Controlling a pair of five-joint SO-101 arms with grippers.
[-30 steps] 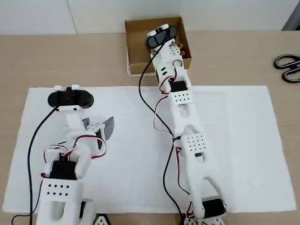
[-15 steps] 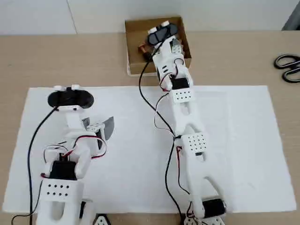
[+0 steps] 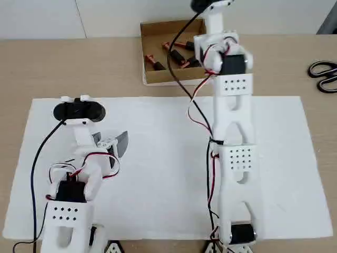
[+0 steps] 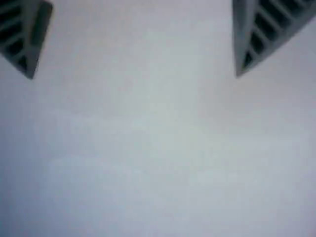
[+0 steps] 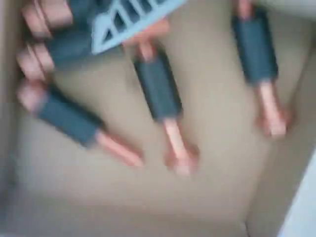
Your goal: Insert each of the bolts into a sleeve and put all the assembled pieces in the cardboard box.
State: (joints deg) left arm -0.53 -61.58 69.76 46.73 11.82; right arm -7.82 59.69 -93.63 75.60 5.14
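Lying in the cardboard box (image 3: 142, 52), bolts (image 5: 174, 136) inside dark sleeves (image 5: 158, 89)

Copper bolts (image 5: 174, 140) in dark sleeves (image 5: 158, 89), boxed.
Lying flat, loosely scattered inside the open cardboard box (image 3: 155, 32), far and near centre.

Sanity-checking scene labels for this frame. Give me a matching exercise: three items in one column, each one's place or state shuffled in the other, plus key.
Items
1. assembled pieces
2. scissors
3. left pincer

Place or state
A. open, over the white sheet
B. lying inside the cardboard box
C. on the bare table, at the right edge of the high view

Pairs: 1-B, 2-C, 3-A
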